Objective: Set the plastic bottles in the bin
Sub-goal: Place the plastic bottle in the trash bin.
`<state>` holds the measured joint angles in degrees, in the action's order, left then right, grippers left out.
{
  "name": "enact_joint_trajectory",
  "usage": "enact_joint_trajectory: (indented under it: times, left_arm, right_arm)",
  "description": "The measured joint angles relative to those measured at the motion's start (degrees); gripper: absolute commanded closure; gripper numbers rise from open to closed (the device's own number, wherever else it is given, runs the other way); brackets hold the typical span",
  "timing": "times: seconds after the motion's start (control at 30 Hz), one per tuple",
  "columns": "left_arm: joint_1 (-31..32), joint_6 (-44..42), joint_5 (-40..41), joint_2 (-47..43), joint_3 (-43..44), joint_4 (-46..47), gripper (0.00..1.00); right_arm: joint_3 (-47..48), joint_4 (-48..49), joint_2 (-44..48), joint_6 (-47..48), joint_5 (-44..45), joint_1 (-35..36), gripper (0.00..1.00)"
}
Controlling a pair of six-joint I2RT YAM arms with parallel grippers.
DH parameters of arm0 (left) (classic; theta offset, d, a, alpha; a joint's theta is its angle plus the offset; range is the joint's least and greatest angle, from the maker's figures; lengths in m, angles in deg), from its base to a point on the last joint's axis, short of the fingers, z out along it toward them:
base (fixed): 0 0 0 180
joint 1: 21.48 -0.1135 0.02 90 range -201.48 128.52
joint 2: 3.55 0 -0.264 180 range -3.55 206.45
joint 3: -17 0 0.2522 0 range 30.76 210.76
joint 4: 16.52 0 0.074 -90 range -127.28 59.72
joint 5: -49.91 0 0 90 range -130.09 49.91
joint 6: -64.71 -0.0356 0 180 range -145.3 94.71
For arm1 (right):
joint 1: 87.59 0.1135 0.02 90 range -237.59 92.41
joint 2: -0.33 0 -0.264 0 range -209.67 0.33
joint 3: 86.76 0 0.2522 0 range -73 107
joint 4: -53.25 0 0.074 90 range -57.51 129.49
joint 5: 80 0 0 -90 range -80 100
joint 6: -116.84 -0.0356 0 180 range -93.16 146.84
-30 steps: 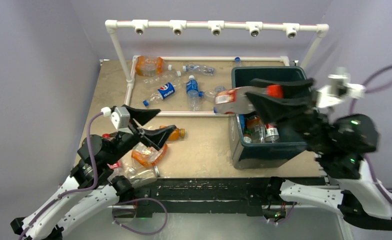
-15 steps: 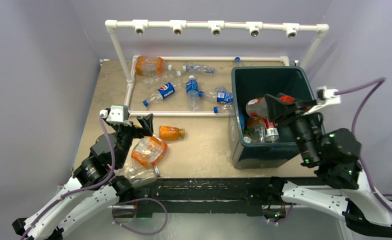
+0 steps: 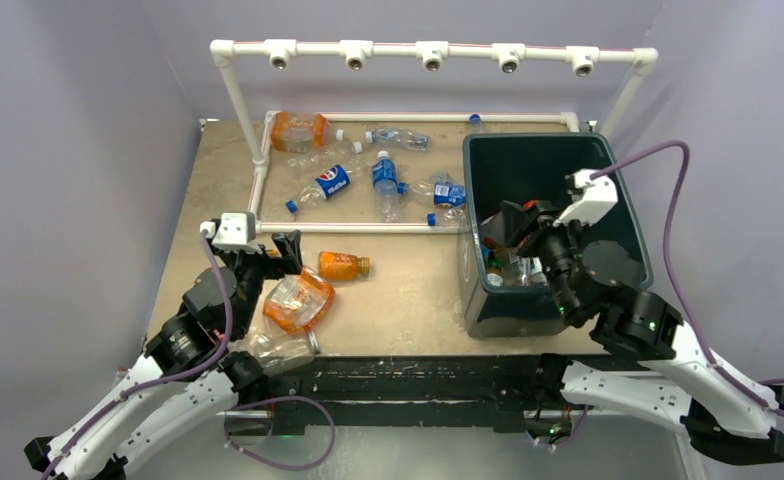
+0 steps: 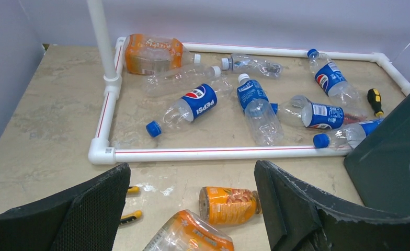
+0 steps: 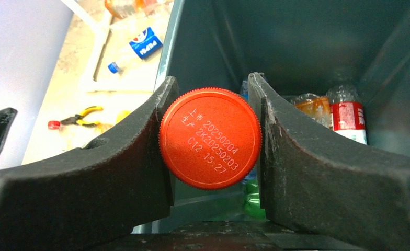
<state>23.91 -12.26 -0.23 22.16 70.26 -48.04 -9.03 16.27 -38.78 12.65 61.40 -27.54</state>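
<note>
Just inside the rim of the bin (image 3: 528, 138), the right gripper (image 5: 212, 91) pinches a bottle (image 5: 209, 137) by its orange-red cap, body pointing away from the fingers down into the bin, while the left gripper (image 4: 192, 172) gapes empty, well left of the bin.

Left arm (image 3: 190, 322) low, jaws spread wide, right arm (image 3: 630, 318) pitched downward, jaws clamped on bottle (image 5: 210, 137)

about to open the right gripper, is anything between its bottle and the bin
Nothing visible stands in the way. The right gripper holds the orange-capped bottle by its cap over the opening of the green bin. Beyond the cap are only the bin's walls and the bottles lying inside.
</note>
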Motion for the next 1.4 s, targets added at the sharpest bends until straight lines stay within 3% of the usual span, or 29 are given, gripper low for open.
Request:
enact_joint_trajectory:
  times: [0.43,0.97,1.4]
  left_arm:
    - [0.02,-0.02,0.02,0.22,0.00,-0.81,0.13]
    - [-0.04,-0.09,0.00,3.54,0.00,-1.25,0.13]
    - [-0.33,-0.11,1.27,7.52,0.00,-1.60,0.13]
  right_arm:
    - [-2.27,-1.90,-2.60,-3.78,-0.04,0.00,1.00]
    - [-5.09,-4.81,2.54,-9.20,-2.80,-0.02,0.36]
    - [-5.09,-4.57,5.66,-12.13,-7.85,0.00,0.09]
